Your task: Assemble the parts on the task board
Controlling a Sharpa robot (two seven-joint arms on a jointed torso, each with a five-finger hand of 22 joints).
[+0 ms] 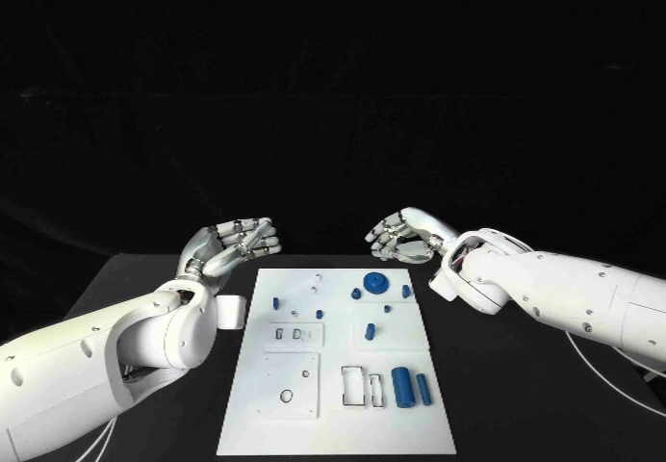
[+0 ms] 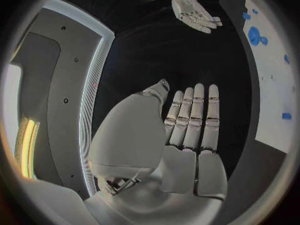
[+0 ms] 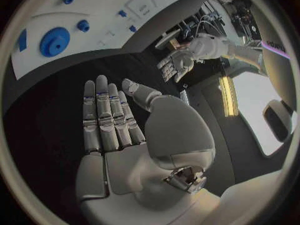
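Note:
The white task board (image 1: 340, 423) lies in the middle of the black table. At its far end sits a blue gear (image 1: 374, 282) among several small blue parts. Two blue cylinders (image 1: 404, 387) lie near its right edge. My left hand (image 1: 238, 240) hovers beyond the board's far left corner, and my right hand (image 1: 402, 236) beyond its far right corner. Both hold nothing. In the left wrist view my left hand (image 2: 190, 130) has straight fingers, with the board (image 2: 275, 85) to one side. The right wrist view shows my right hand (image 3: 109, 130) flat and empty, near the gear (image 3: 54, 40).
The small white block (image 1: 231, 310) by the board's left edge is part of my left wrist. Rectangular frames (image 1: 364, 387) and a square plate with a ring (image 1: 288, 385) lie on the near half of the board. Black table surrounds the board.

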